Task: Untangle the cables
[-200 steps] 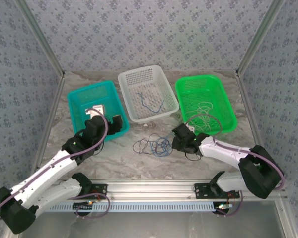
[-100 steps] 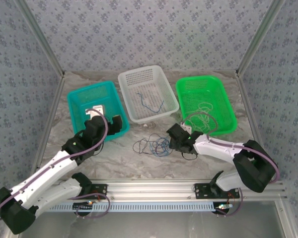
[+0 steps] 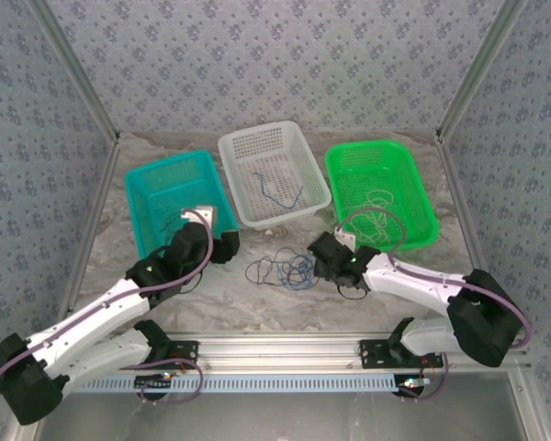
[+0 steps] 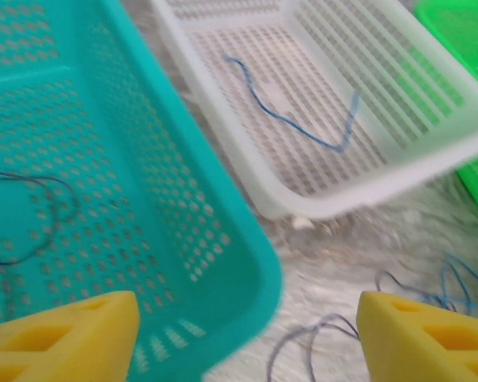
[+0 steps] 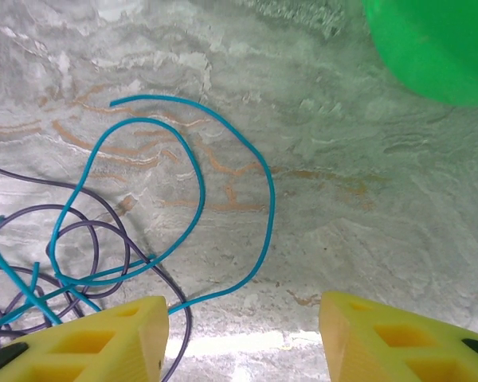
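Note:
A tangle of thin blue and dark cables (image 3: 283, 269) lies on the marble table in front of the baskets. My right gripper (image 3: 323, 253) sits low just right of it, open. In the right wrist view a blue cable (image 5: 199, 199) and a dark purple cable (image 5: 103, 247) curl ahead of the right gripper (image 5: 243, 342), the blue one running past its left fingertip (image 5: 95, 342). My left gripper (image 3: 222, 246) hangs open over the near right corner of the teal basket (image 4: 143, 199), with cable loops (image 4: 414, 282) by its right fingertip (image 4: 426, 334).
Three baskets stand in a row at the back: teal (image 3: 170, 188) holding a dark wire (image 4: 32, 215), white (image 3: 271, 175) holding a blue wire (image 4: 291, 119), green (image 3: 379, 188) holding pale wire loops (image 3: 378, 207). The green basket's corner (image 5: 438, 48) is near the right gripper.
My left arm has moved slightly right and back, from over the teal basket to its near right corner, its jaws narrowing a little. The right gripper has barely moved.

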`<state>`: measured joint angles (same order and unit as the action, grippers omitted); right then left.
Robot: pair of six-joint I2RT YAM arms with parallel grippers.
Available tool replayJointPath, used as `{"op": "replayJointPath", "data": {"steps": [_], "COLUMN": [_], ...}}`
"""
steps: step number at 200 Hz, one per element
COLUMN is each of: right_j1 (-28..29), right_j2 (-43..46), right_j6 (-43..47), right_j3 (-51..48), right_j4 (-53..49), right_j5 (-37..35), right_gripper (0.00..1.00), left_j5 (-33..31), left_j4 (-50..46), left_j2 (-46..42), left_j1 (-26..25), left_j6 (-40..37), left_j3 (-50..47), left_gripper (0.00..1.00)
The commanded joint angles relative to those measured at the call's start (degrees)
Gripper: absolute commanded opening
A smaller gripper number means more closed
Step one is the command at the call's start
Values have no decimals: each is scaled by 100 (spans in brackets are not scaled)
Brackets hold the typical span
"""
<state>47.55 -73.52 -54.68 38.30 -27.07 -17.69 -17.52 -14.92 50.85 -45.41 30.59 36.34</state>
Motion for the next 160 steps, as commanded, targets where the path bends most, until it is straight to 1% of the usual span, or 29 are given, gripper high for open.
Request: {"op": "replayJointPath", "data": {"steps": [1,13,33,46,69,86,117,160], "right_j1": [8,-18,-62,-88,-134,-160,-180,-193], "right_j2": [338,444,602,698,876,965,1081,1348], "right_j6": [-122,-97,-53,-8,14,28,54,50], "right_j3": [117,103,71,38,-57,-129,-191,-287], "right_j4": [-363,-439,-499,-510,-502,-476,-482,-516], "right_j5": [-347,-379,-401,-409,-410,-389,-375,-403], "right_gripper": [57,58,58,59,60,60,61,62], "left_j5": [903,1125,1106,1034,924,950,1154,1253], "left_j4": [219,397,349,160,224,423,735,750], "left_j2": [262,512,1037,1292,1477,1626,2094,2729], "left_j1": [-343,-674,-1229,-1431,-1724,-1805,-1812,-1814], "left_j6": [477,743,1057,1312,1589,1783,1898,1939], "left_j3": [75,83,329,455,445,369,445,765], "left_gripper": [71,71,71,70,69,69,63,61]}}
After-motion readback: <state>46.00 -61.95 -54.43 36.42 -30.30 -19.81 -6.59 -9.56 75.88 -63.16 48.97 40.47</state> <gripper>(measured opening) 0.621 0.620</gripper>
